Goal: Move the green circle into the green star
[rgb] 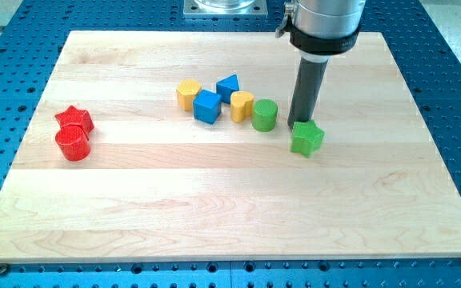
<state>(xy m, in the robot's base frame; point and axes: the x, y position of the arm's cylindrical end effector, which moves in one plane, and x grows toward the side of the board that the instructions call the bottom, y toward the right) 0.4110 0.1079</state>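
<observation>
The green star (306, 138) sits nearest. The tip (300, 122), a bare rod holding nothing, touches its upper-left edge. The green circle (264, 115) lies near the star's left; light, rigid, likely slides easily if pushed from its left side.

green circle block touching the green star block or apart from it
Apart. The green circle block shows a strip of bare wood between it and the green star block; my tip sits at the star's upper edge.

You see a straight, dark grey rod ending at my tip (300, 122). Above it sits a wider silver-grey collar with a black band, possibly a clamp ring.
</observation>
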